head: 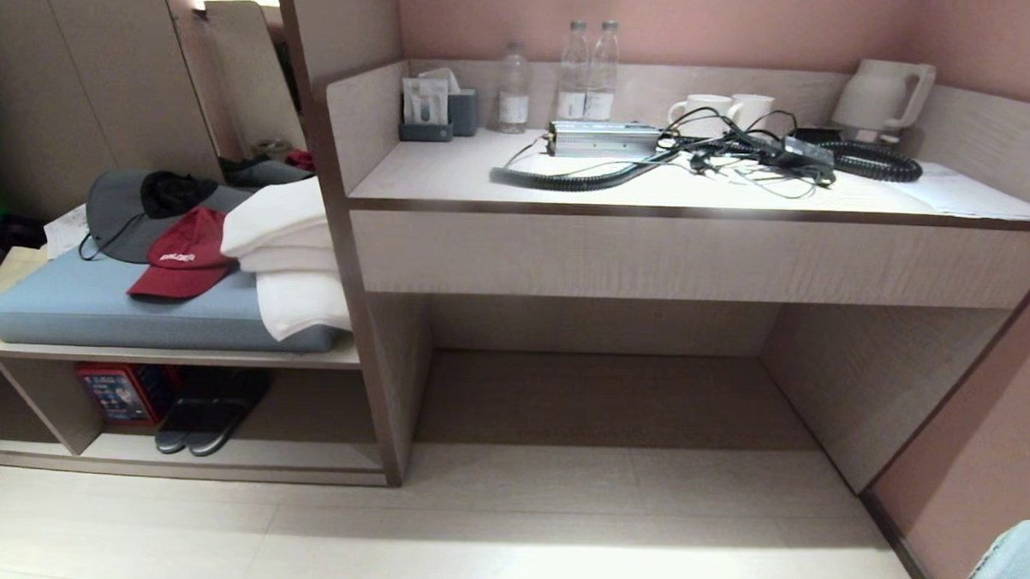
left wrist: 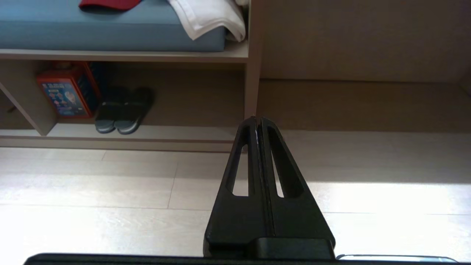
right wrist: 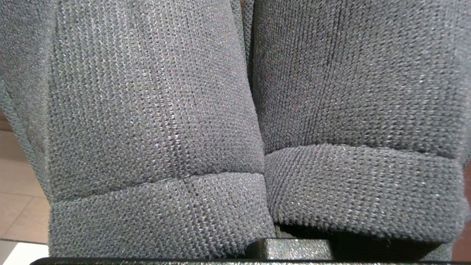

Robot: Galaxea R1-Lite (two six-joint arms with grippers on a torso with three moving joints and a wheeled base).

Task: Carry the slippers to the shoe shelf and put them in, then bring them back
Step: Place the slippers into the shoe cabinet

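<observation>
Two pieces of furniture fill the head view: a long pale desk on the right and the low shoe shelf at lower left, under a blue cushion stacked with white towels and a red cap. The slippers are not in the shelf. Their grey knit toe bands hang side by side, filling the right wrist view. The right gripper is clamped tight on them, its fingers hidden by the fabric. Inside the shelf stand another dark pair with pale sole rims and, just beside it, a red box. The left gripper hangs above the floor, fingers pressed together, holding nothing.
</observation>
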